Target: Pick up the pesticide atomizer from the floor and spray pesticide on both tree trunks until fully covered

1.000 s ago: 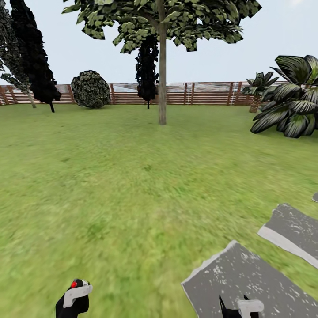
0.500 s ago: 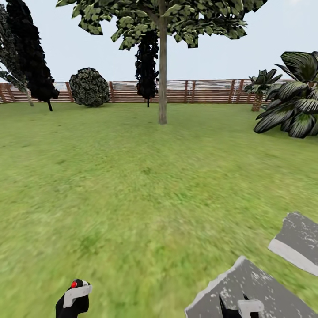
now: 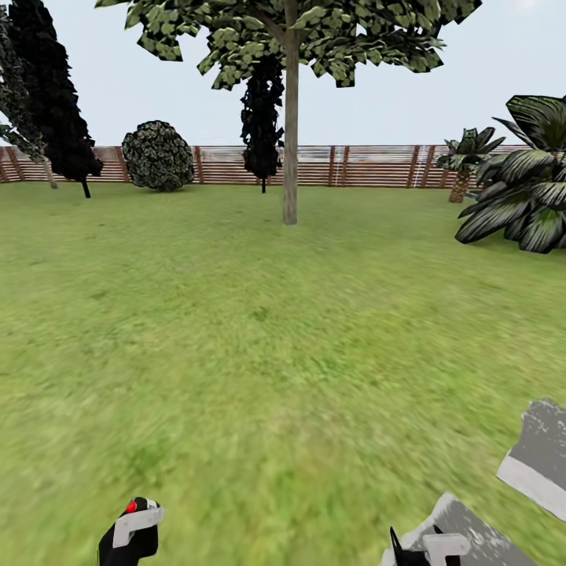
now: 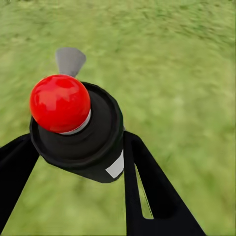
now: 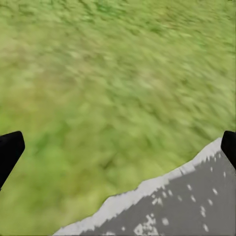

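Green lawn (image 3: pixel 259 330) stretches from the robot to a brown slat fence (image 3: pixel 369 165), and one tall tree (image 3: pixel 291 47) stands on it near the far edge, its grey-beige trunk (image 3: pixel 290 157) bare from the grass up to the leaves. No speckled haze shows on the bark or in the air.

Nearer in, the left gripper (image 4: pixel 78 162) is clamped on the atomizer (image 4: pixel 81 132), a black can with a red ball top (image 4: pixel 60 103), its two dark fingers (image 4: pixel 147 187) pressed against either side of the body. The head view shows the same can low at the lawn's near edge. The right gripper (image 5: pixel 118 147) has its fingers spread wide with nothing between them, above the edge of a grey paving slab (image 5: pixel 196 201).

Judging by this, the pickup is done and the step in hand is the approach to the first tree, well apart from the robot. The next move calls for closing that gap across the grass, then raising the can and pointing its nozzle at the trunk before spraying. A second matching tree cannot be made out from here.
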